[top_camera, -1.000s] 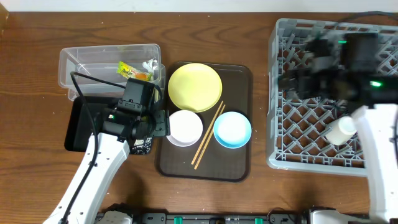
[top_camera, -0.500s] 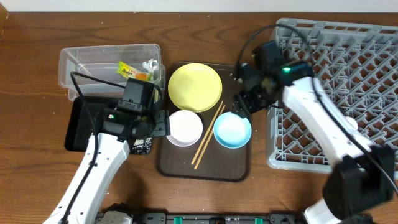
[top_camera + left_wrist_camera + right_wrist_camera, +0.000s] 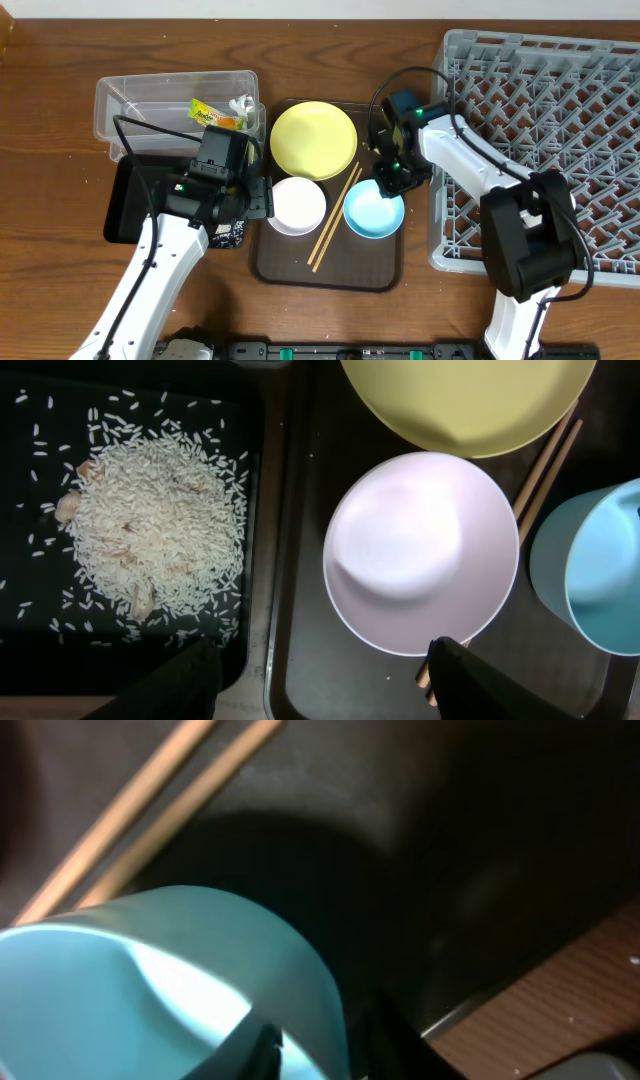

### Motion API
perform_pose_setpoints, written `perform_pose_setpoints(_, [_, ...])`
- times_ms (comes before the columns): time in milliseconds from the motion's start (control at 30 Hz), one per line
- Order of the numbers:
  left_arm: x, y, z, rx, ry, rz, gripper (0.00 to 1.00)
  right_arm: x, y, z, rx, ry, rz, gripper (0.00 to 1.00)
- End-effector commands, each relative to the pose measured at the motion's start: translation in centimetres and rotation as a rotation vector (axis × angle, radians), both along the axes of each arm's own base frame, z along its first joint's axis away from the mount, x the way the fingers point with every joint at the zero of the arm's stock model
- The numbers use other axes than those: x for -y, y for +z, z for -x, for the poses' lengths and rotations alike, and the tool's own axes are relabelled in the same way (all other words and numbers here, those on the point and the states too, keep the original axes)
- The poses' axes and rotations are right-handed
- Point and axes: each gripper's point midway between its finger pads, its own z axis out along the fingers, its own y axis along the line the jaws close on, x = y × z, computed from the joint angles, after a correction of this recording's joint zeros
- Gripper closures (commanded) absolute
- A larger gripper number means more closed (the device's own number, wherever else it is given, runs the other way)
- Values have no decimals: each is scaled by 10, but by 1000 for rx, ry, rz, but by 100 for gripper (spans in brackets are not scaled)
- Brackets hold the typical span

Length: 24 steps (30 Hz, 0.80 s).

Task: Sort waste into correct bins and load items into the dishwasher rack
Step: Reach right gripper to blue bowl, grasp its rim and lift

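Note:
The light blue bowl sits at the right of the brown serving tray. My right gripper is closing on the bowl's far rim, one finger inside and one outside. My left gripper hangs open, with nothing between its fingers, over the gap between the black tray and the white bowl. A heap of rice lies in the black tray. The yellow plate and the chopsticks rest on the serving tray. The clear tub holds the wrapper and a white scrap.
The grey dishwasher rack fills the right side, its left wall close to the brown serving tray. My right arm stretches from the rack's front across to the bowl. Bare wooden table lies at the front left.
My right arm has swung from over the rack down to the light blue bowl, and its jaws are closing on the rim. The left arm has not moved.

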Motion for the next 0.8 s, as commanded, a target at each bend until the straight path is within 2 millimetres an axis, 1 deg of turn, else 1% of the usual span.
perform_pose_setpoints(0, [-3,3,-2,12,0,-12,31,6,-2,-3,18,-23,56,88])
perform_pose_setpoints(67, [-3,3,-2,11,0,-12,31,11,-2,-4,27,-37,83,96])
perform_pose_setpoints(100, [-3,3,-2,11,-1,-12,31,13,0,-4,30,-38,87,98])
perform_pose_setpoints(167, [-3,3,-2,12,0,-12,30,14,7,-7,41,-46,82,99])
perform_pose_setpoints(267, [-3,3,-2,11,0,-12,30,19,28,-18,96,-67,70,99])
perform_pose_setpoints(367, [-3,3,-2,11,0,-12,30,28,58,-33,187,-95,64,99])
perform_pose_setpoints(467, [-3,3,-2,11,0,-12,30,45,93,-49,314,-144,100,99])
perform_pose_setpoints(600, [-3,3,-2,11,0,-12,30,88,150,-72,546,-269,213,99])
perform_pose_setpoints(733, [-2,3,-3,15,0,-11,30,126,199,-89,746,-385,310,99])
perform_pose_setpoints(767, [-2,3,-3,15,0,-11,30,135,208,-92,786,-422,335,99])
